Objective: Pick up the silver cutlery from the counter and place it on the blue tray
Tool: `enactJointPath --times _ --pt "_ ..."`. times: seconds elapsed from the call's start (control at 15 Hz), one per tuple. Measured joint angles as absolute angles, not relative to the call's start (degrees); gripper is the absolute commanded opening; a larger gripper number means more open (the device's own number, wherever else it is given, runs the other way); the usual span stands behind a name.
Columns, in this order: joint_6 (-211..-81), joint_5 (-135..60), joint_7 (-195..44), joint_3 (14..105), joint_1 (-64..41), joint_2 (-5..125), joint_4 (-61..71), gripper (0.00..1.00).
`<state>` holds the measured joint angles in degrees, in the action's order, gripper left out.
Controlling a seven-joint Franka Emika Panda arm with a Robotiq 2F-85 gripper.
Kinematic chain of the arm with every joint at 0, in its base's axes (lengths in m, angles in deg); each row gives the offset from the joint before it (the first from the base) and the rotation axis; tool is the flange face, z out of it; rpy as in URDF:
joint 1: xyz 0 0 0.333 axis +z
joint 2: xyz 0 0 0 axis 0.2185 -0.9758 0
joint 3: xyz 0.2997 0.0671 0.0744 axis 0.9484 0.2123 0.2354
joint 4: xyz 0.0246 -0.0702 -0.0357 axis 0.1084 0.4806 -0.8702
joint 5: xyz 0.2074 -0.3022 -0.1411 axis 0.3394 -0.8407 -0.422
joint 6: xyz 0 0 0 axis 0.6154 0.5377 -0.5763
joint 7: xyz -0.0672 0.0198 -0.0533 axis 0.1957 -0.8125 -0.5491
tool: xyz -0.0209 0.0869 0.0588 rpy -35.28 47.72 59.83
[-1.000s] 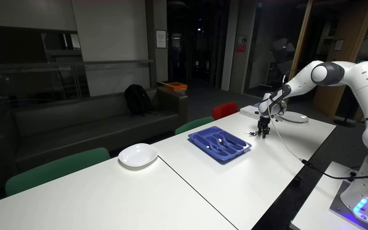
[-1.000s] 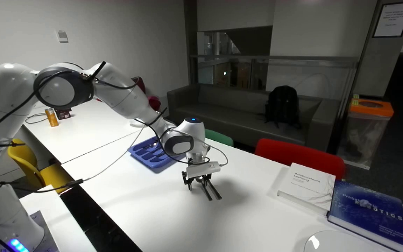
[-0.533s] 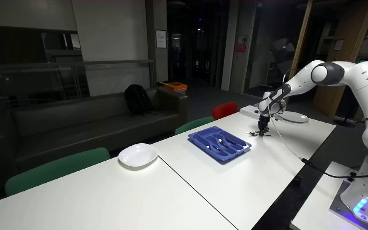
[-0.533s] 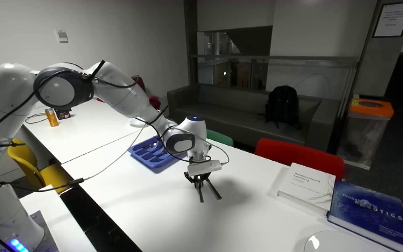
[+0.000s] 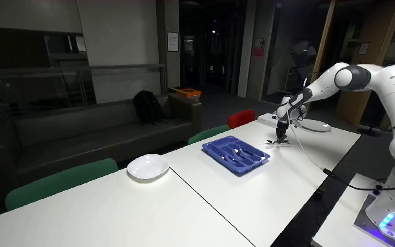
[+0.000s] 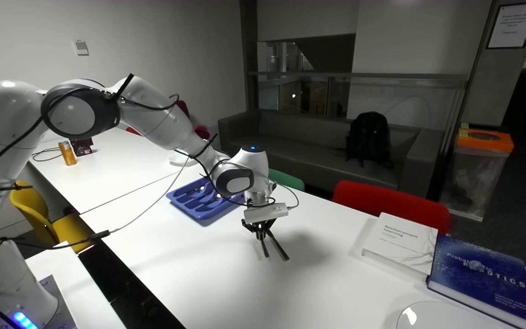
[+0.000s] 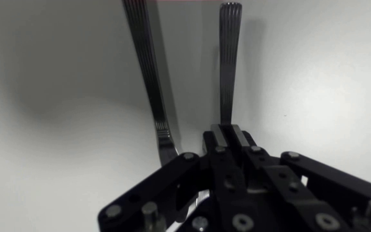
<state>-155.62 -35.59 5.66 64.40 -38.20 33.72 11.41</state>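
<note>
Two dark silver utensils show below my gripper in the wrist view. My gripper [image 7: 228, 132] is shut on the neck of one piece of silver cutlery [image 7: 229, 48], whose ribbed handle points away from the fingers. Its shadow falls apart from it, so it seems just off the white counter [image 5: 132, 212]. Beside it another utensil [image 7: 147, 67] lies on the counter, its far end hidden under the gripper. In both exterior views the gripper [image 6: 261, 235] hangs low over the counter. The blue tray [image 5: 240, 169], with several utensils in its compartments, stands a short way off.
A white plate [image 5: 148, 167] sits beyond the tray near the seam. Two books [image 6: 400, 246] and a pale round plate [image 5: 315, 125] lie at the counter's other end. A cable [image 6: 153, 208] hangs from the arm. Chairs, one red [image 6: 391, 205], line the long edge.
The jaws have gone from open to shut around one utensil. The gripper has then risen slightly with it, and the handle has lifted. The neighbouring utensil and the tray have stayed in place.
</note>
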Motion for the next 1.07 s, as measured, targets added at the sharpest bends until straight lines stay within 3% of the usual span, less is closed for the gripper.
enactJointPath --times 1.07 --pt "-160.0 -39.8 -50.2 60.8 -19.8 48.8 23.0 0.02"
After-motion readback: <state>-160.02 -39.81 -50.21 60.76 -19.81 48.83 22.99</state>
